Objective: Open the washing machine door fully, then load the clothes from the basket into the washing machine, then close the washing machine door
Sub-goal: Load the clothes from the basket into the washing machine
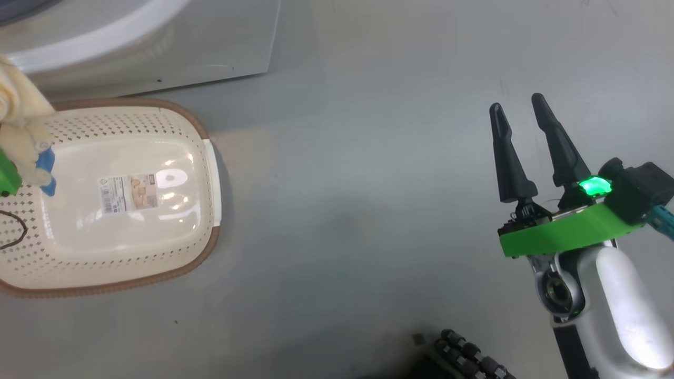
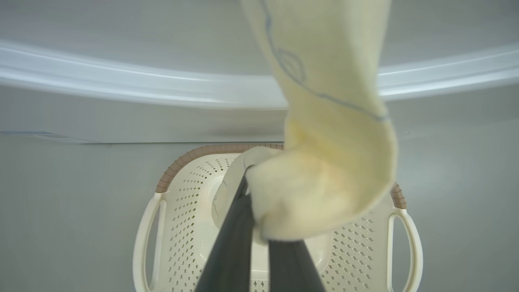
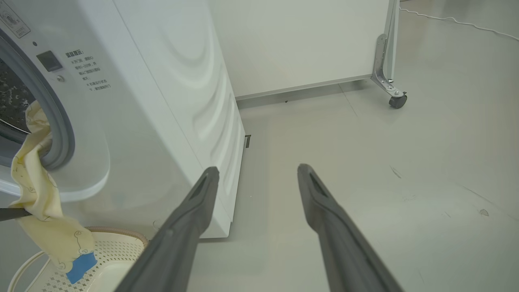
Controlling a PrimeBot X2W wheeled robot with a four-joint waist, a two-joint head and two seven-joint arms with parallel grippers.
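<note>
Quick update from us: our left gripper is pinched tight on a cream garment, gripping the bunched-up lower part. The garment is half in, half out. Its top end is tucked into the drum over the grey gasket. The rest dangles down the front of the washing machine, blue patch hanging just above the basket. We can't spot anything else in the basket, just the sticker on its bottom.

The bit that matters next, we reckon, is that the garment's long axis runs up and away from the claw, from the basket toward the drum mouth. So the opening lies above and on the far side of where we're holding. Carrying the held end along that line should feed the tail in, though it could catch on the gasket lip.

The left arm is right on it. Our right gripper sits well apart to the right over bare floor, fingers spread wide, holding nothing.
</note>
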